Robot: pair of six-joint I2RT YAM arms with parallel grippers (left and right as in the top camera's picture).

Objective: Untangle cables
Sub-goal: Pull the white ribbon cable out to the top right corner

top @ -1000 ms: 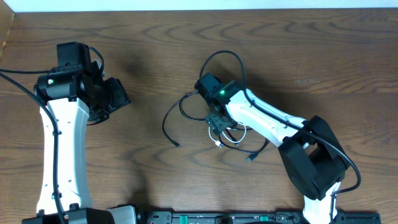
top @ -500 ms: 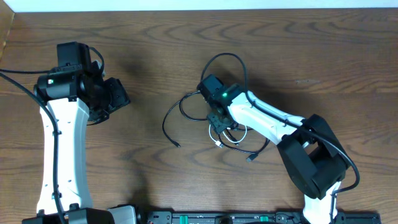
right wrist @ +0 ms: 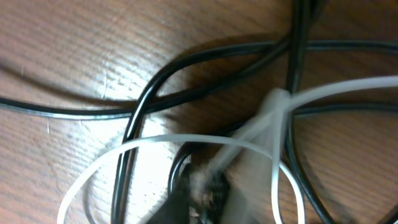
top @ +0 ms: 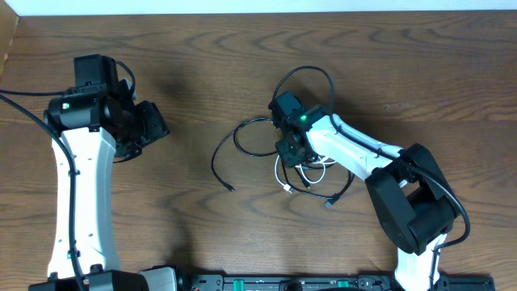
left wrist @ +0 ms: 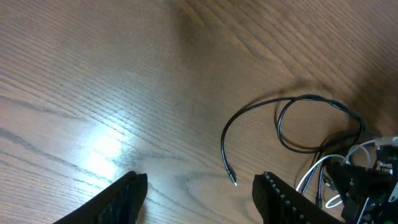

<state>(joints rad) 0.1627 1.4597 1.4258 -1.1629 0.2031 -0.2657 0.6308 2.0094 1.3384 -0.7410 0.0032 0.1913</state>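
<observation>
Reporting from overhead: right claw sits down in the cable tangle just right of frame centre, on the dark brown wooden worktop. Its fingers are closed together. The right wrist view is blurry, but the thin white cord feeds its moulded end straight into the claw tips at bottom centre and looks pinched there. The thin black cord has several strands crossing each other and the white one, all lying on the wood.

Both cords are overlapped under and around the right claw. The white loops bunch on the lower side of the claw. The black one throws a big open arc out to the left, and its free plug end lies alone on bare wood, lower left of the tangle. The arm's own black cable rises above the claw towards top centre.

Left claw is at upper left of the overhead frame, well apart from the cords. Its fingers are spread with nothing between them, only bare worktop below. In its wrist view the black arc and plug tip show at right.
</observation>
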